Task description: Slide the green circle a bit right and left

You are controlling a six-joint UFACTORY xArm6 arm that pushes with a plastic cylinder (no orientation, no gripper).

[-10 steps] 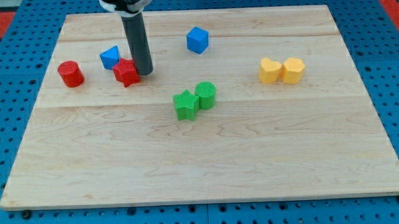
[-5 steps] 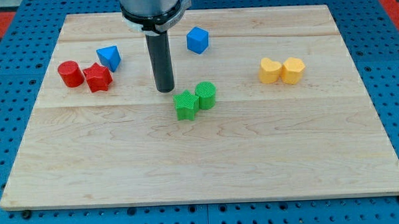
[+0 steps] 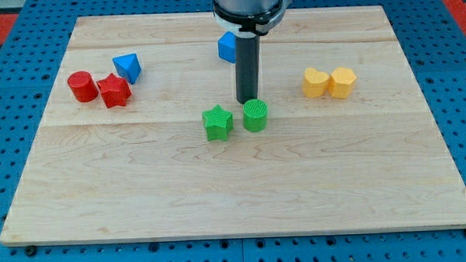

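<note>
- Blue pegboard surrounds the pale wooden board (image 3: 235, 185) you are working on; its grain runs across the view.
- Your dark rod comes down from the view's top, and its lower end, my tip (image 3: 247, 102), rests on the wood. It holds nothing; it can only push.
- To the view's right of my tip, well apart, sit a yellow heart block and a yellow hexagon block, touching each other.
- To the view's left, well apart, are the red cylinder (image 3: 81, 86), red star block (image 3: 114, 91) and blue triangular block (image 3: 127, 67).
- Behind the rod, towards the view's top, a blue cube (image 3: 227, 47) is partly hidden.
- Just below and left of my tip is the green star block (image 3: 217, 122).
- Just below my tip, a shade right, sits the green circle, a ribbed plastic cylinder (image 3: 256, 115), seemingly touching or nearly so.
- You should expect it to be light, stiff and quick to slide or roll off-line, so press its side wall squarely, through its centre.
</note>
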